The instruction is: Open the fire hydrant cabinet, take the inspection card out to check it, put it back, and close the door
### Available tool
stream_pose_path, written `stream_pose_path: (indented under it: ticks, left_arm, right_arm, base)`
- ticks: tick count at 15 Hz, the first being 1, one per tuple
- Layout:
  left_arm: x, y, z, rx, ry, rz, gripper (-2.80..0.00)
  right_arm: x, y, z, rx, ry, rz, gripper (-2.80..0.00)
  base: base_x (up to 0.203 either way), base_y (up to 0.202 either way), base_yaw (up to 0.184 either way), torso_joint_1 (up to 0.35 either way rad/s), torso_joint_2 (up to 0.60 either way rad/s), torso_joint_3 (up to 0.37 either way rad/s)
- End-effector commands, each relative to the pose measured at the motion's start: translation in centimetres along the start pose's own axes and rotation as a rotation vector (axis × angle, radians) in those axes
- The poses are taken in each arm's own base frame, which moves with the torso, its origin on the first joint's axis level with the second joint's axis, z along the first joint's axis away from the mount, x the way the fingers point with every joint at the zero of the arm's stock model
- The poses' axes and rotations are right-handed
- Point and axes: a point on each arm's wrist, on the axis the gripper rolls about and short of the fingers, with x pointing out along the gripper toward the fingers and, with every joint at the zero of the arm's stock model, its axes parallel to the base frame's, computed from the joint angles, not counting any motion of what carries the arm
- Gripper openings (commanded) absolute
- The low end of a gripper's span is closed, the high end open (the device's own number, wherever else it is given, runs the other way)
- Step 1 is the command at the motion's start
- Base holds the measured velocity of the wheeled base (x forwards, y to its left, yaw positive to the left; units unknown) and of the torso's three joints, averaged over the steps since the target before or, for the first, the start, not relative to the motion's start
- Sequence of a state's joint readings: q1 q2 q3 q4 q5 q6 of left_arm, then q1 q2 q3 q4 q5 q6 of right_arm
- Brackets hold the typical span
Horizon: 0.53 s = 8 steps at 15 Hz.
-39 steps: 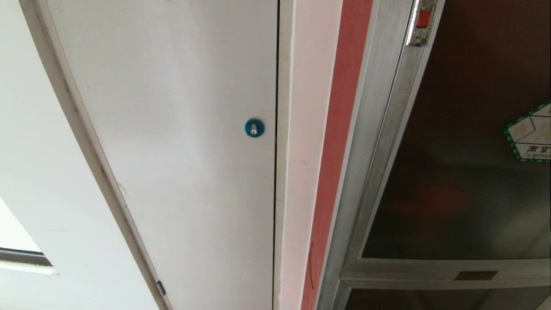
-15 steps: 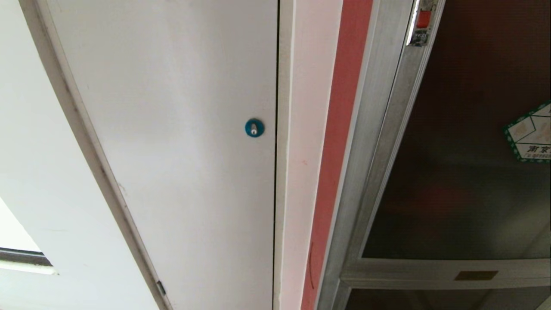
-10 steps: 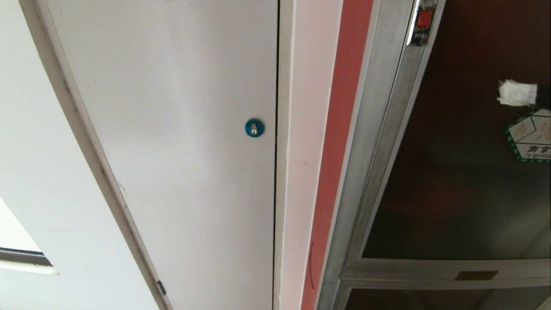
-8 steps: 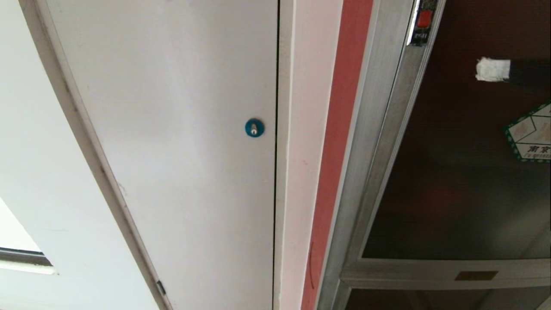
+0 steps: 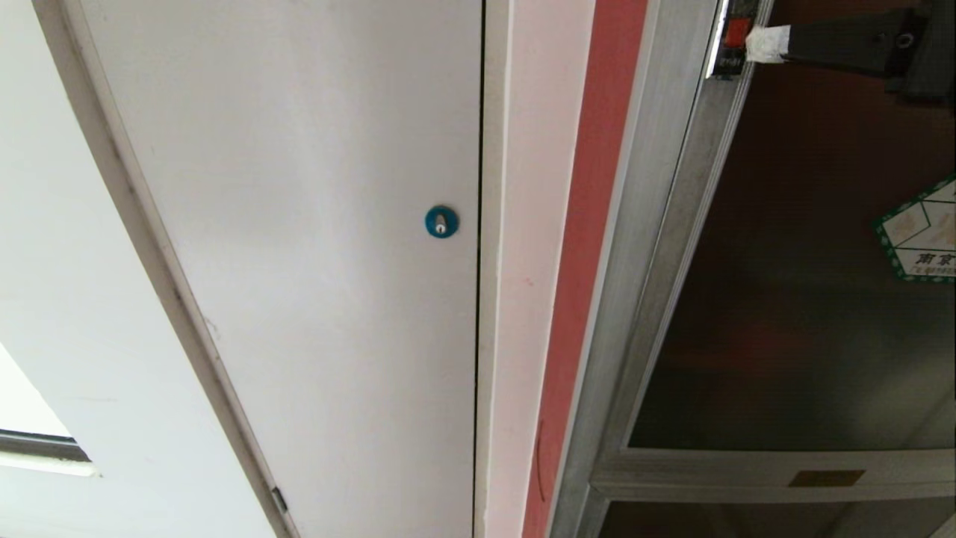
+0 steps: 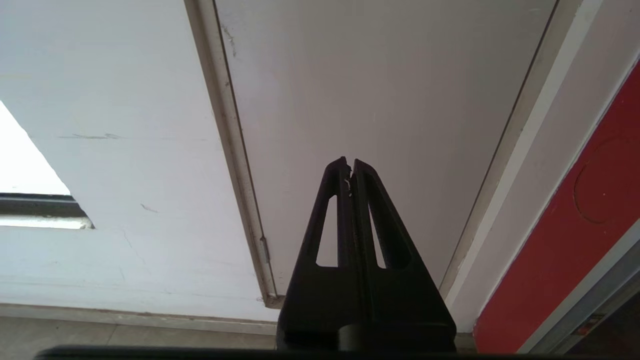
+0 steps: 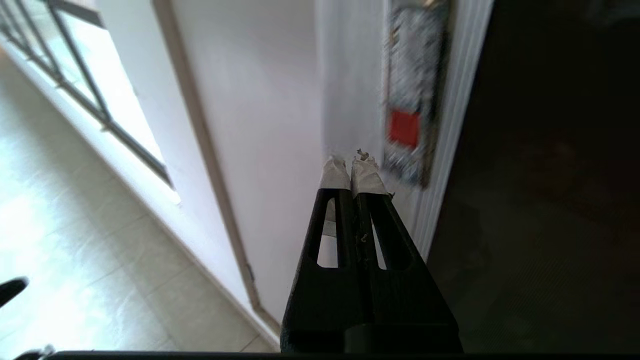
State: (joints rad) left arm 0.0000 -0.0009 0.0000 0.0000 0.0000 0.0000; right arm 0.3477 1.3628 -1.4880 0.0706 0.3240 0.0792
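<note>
Door: rigid, framed glass, likely heavy; grab red latch at one o'clock, beside pinched-shut, empty right claw.

At the right of the head view, the fire hydrant cabinet has a brushed, ribbed silver metal frame, dull in sheen. The door is dark tinted glass, glossy with faint reflections, bearing a paper-like green-edged sticker. The small red latch looks like smooth plastic. The white door at centre is matt painted. The right gripper is matt black plastic, its fingertips wrapped in rough white tape.
</note>
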Motion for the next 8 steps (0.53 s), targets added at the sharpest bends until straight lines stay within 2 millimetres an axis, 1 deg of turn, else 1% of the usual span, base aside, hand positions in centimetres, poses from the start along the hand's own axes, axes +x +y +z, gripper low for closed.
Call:
stream_pose_path:
  ticks: [1,6,8]
  left_arm:
    - [0.0,0.0,0.0,0.000,0.000,0.000,-2.80]
    - [0.0,0.0,0.0,0.000,0.001,0.000,-2.80]
    - [0.0,0.0,0.0,0.000,0.001,0.000,-2.80]
  right_arm:
    - [1.2,-0.4,-0.1,0.004,0.008,-0.012,-2.80]
    - [2.2,-0.9,0.0,0.001,0.000,-0.068,-2.80]
    - [2.3,-1.1,0.2,-0.001,-0.007,-0.084,-2.80]
  base:
    - [0.000,0.000,0.000,0.000,0.00,0.000]
    - [0.000,0.000,0.000,0.000,0.00,0.000]
    - [0.000,0.000,0.000,0.000,0.00,0.000]
